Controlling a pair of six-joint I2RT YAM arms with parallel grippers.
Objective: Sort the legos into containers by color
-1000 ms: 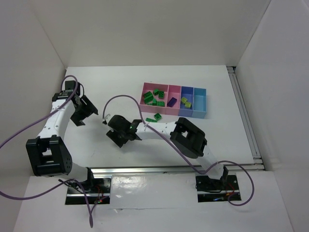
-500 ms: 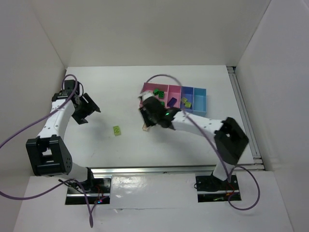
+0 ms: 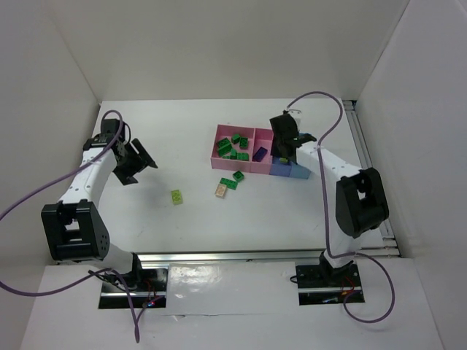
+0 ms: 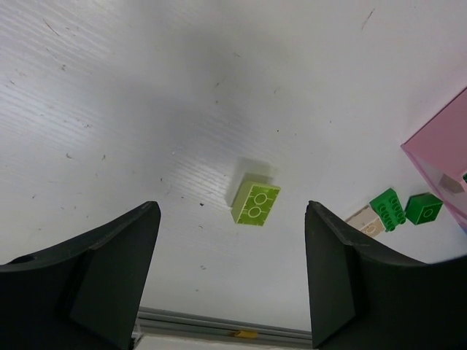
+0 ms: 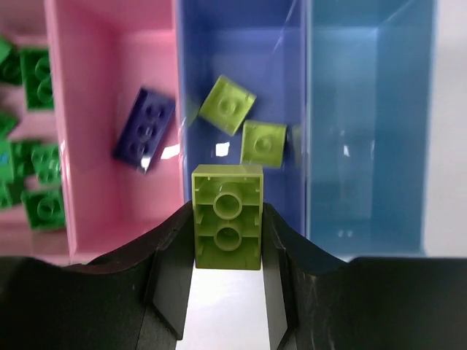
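Note:
My right gripper is shut on a yellow-green lego, held over the near wall of the blue bin. Two yellow-green legos lie in that bin. A purple lego lies in the narrow pink bin, and dark green legos fill the large pink bin. The light blue bin looks bare. My left gripper hangs open above the table, with a loose yellow-green lego lying ahead of its fingers. Beige and dark green legos lie in front of the bins.
The bins form one joined row at the back right of the white table. A metal rail runs along the right edge and another along the near edge. White walls enclose three sides.
My right arm has swung from the left-centre of the table across to the blue bin, its jaws closing on the way. My left arm has barely moved and stays open.

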